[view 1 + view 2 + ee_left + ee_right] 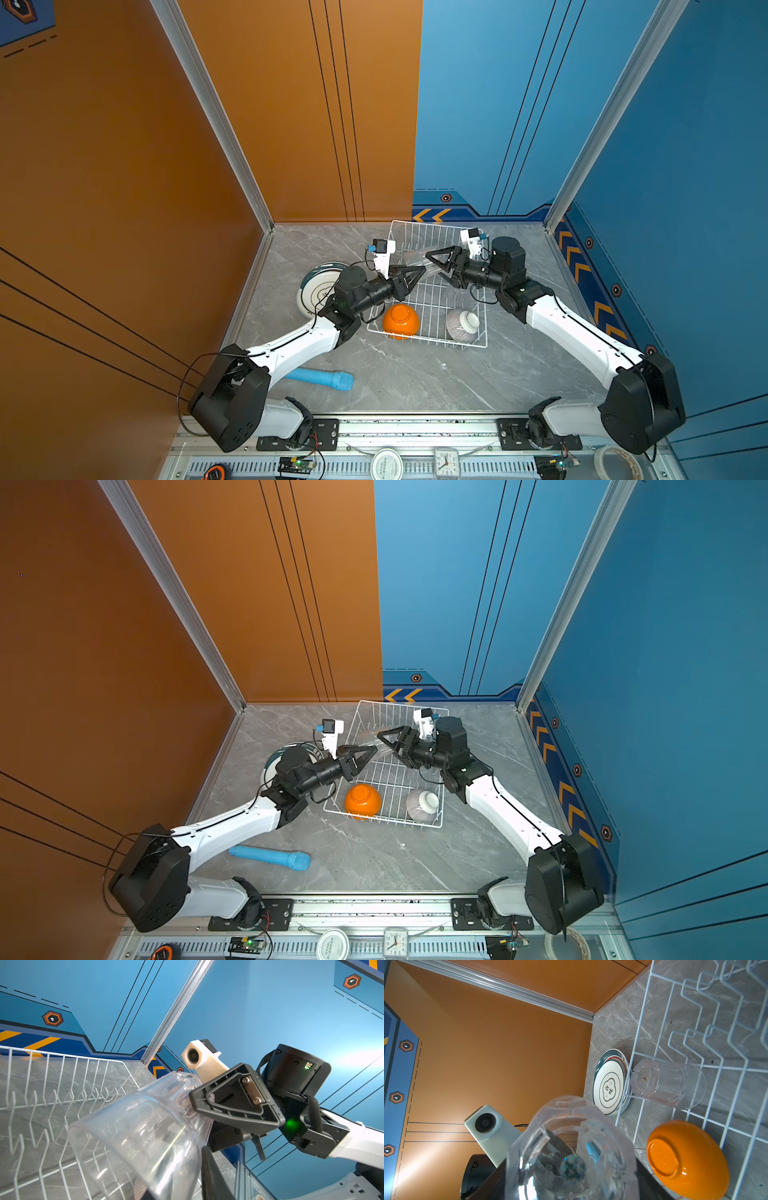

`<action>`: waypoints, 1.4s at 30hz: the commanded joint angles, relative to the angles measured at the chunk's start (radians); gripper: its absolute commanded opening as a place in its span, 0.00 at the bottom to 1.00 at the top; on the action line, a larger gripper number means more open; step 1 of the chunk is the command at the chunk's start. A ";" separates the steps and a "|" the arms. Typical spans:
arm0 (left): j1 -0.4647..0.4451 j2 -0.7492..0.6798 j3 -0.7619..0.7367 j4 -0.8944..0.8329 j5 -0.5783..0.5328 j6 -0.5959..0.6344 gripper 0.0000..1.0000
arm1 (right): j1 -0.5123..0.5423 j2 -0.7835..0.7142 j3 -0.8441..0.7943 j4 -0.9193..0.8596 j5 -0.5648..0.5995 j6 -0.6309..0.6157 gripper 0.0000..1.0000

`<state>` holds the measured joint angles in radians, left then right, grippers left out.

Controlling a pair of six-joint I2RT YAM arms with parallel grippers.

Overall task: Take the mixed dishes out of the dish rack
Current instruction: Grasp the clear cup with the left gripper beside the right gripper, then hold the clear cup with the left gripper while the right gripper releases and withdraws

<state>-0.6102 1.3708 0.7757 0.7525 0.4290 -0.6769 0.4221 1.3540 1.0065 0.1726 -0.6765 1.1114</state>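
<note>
Over the grey tabletop [415, 382] my right tool [429, 257] is clasping a tumbler [135, 1138], but I cannot tell if my left tool [422, 271] is gripping it, so I am risking a drop.

Plate [609, 1086] ctr: "食味". Small clock [395, 941] face: nos. 1–12.

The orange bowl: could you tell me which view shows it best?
Right wrist view: the orange bowl is large, upside down in the dish rack. Both top views show it small; the left wrist view misses it.
</note>
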 commanded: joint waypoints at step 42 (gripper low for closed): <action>0.007 -0.013 0.035 -0.180 -0.241 0.055 0.00 | -0.031 0.035 -0.073 0.228 -0.053 0.134 0.77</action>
<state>-0.6086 1.3739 0.7803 0.6479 0.2806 -0.6693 0.4042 1.4048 0.9493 0.3603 -0.7082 1.2610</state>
